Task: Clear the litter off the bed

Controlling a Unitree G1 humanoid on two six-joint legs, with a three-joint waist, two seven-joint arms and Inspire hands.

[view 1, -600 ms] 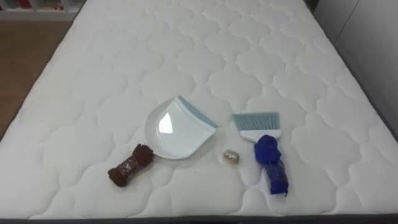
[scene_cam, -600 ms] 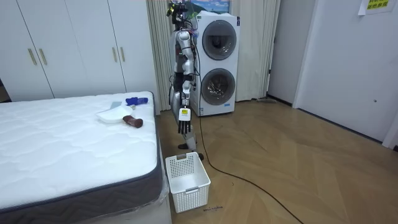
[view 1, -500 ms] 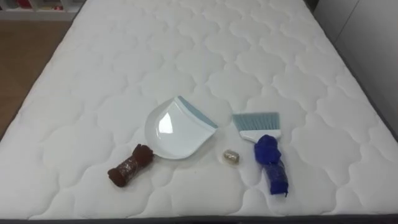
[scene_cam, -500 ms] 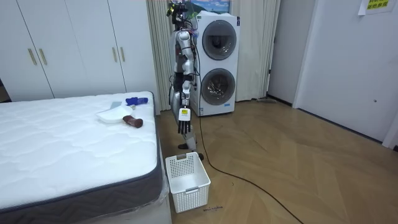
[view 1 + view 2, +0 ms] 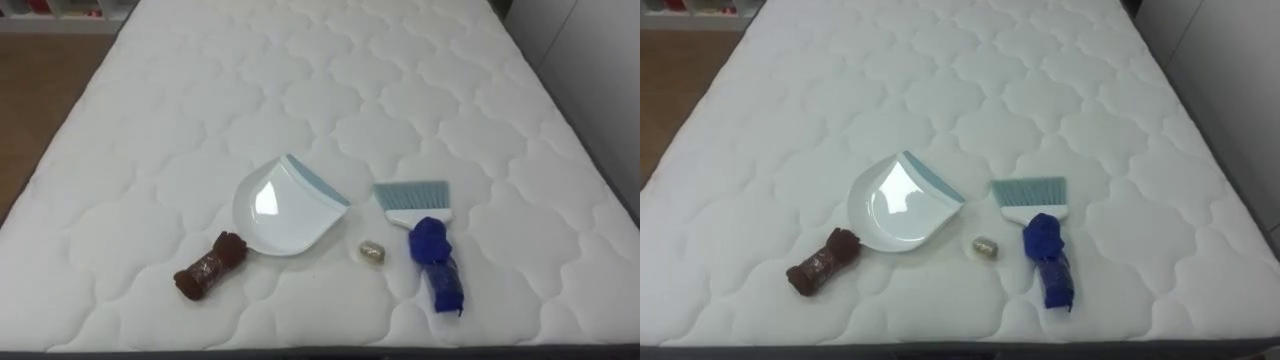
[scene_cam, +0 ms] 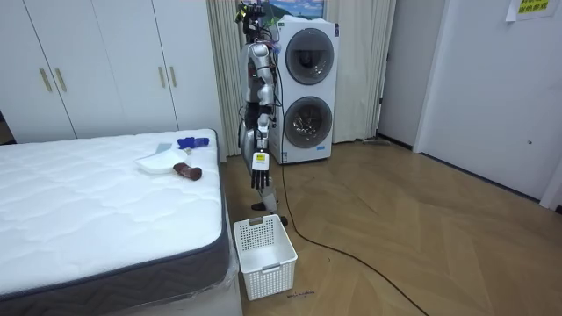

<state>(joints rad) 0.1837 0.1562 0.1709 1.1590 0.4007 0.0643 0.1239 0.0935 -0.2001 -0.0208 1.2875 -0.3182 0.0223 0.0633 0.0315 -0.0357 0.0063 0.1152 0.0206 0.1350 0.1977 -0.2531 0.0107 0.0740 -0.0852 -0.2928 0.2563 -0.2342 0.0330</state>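
We find nothing moved since a moment ago: on the bed [image 5: 450,80] the dustpan [image 5: 280,205] lies left, the small scrap [image 5: 371,251] just beside it, the blue-handled brush [image 5: 428,240] right of that; sweeping, we judge, is not yet begun. The left hand [image 6: 257,178] hangs at the robot's side near the bed; it is wide open.

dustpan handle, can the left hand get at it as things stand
Probably yes. The brown handle of the dustpan lies bare near the close edge of the bed, on the robot's left, nothing over it. The left hand hangs open beside that edge and need lift and reach in over the bed.
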